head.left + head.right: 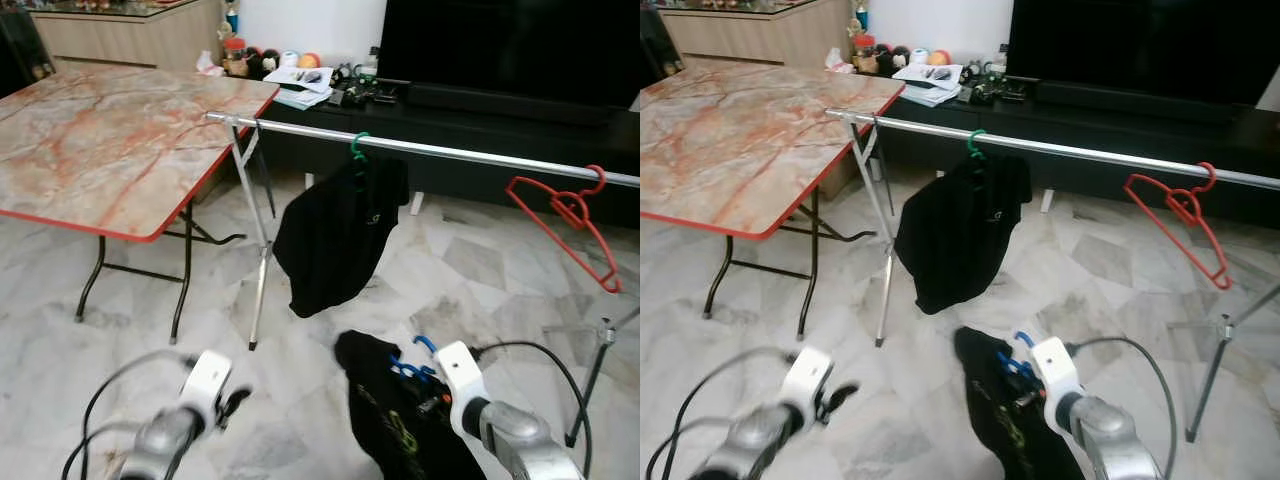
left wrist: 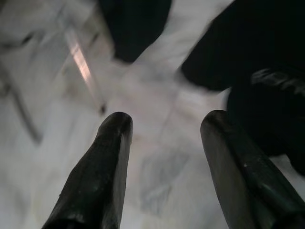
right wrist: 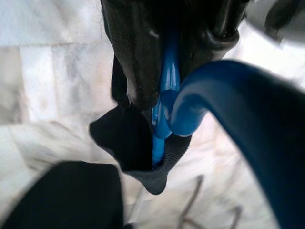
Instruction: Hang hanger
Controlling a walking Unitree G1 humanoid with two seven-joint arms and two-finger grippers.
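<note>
A silver clothes rail [image 1: 450,152] runs across in front of me. On it hang a green hanger [image 1: 358,146] carrying a black shirt [image 1: 335,240] and, further right, an empty red hanger [image 1: 570,215]. Low at the front right, my right gripper [image 3: 171,43] is shut on a blue hanger [image 3: 238,109] whose neck passes between the fingers. A black garment [image 1: 400,420] hangs from that blue hanger [image 1: 410,368], well below the rail. My left gripper [image 2: 164,129] is open over the floor at the lower left [image 1: 232,405], holding nothing.
A marble-topped folding table [image 1: 110,140] with a red edge stands to the left, touching the rail's left end. The rack's legs [image 1: 258,270] stand on the tiled floor. Behind the rail is a black TV stand [image 1: 480,125] with clutter and a dark TV [image 1: 500,45].
</note>
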